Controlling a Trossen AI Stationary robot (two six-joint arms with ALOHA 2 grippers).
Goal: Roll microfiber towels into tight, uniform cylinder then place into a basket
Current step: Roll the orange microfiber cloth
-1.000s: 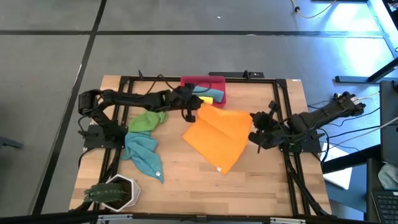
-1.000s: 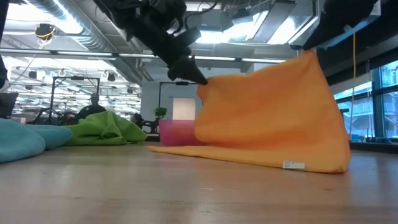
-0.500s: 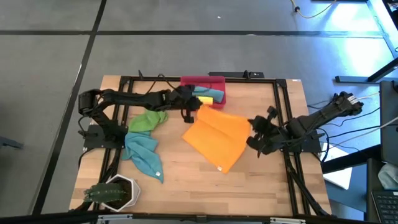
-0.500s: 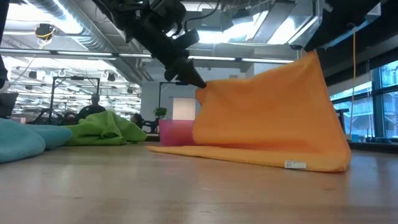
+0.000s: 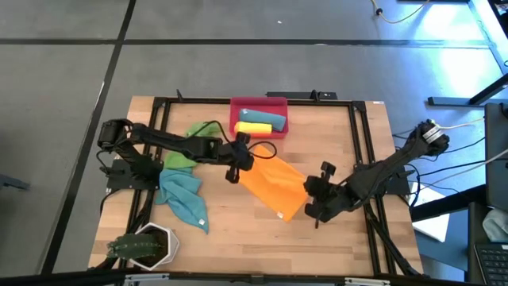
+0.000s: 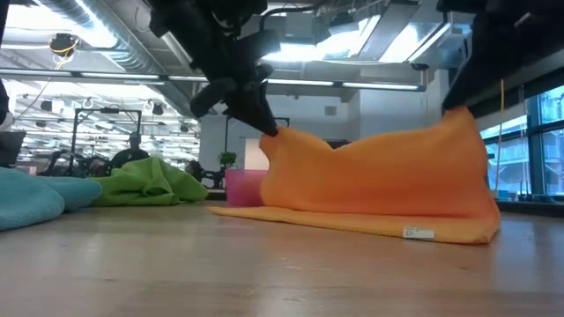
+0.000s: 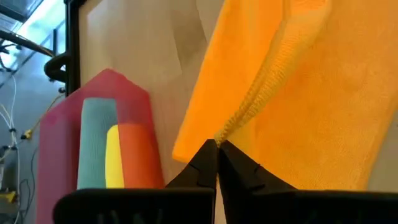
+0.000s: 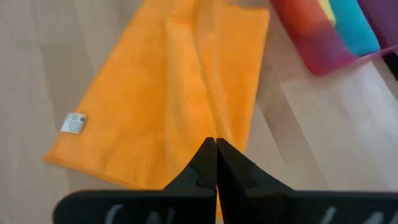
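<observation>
The orange microfiber towel [image 5: 274, 187] lies mid-table, doubled over. Its lower layer and white label [image 6: 414, 232] rest on the wood, and its upper edge is held up at two corners. My left gripper [image 5: 236, 165] is shut on the corner nearer the basket, and my right gripper [image 5: 313, 200] is shut on the other. The red-pink basket [image 5: 279, 125] at the far edge holds rolled towels, one teal [image 5: 258, 117] and one yellow [image 5: 252, 127]. A green towel [image 5: 189, 151] and a teal towel [image 5: 182, 199] lie crumpled at the left. My left gripper pinches the orange towel's hemmed edge at its corner [image 7: 227, 129] between the two fingertips [image 7: 205, 163], slanting down from the table's left. That corner [image 6: 269, 134] is held above the table and the cloth slopes down from it. My right gripper pinches the towel's other raised corner [image 6: 462, 116] between its shut fingers [image 8: 205, 163], slanting down from the table's right. The cloth hangs from it to the layer on the table; the upper edge between the two corners sags a little.
A white hexagonal pot with a green plant [image 5: 147, 246] stands at the near left corner. A black frame [image 5: 357, 151] runs round the tabletop. Bare wood lies along the near edge and right of the orange towel.
Both grippers, still shut on the towel's corners, have moved toward the table's near edge and down, the right one also leftward. The towel's raised edge has come lower and over toward the label edge, which has stayed put; from above the towel looks narrower.
</observation>
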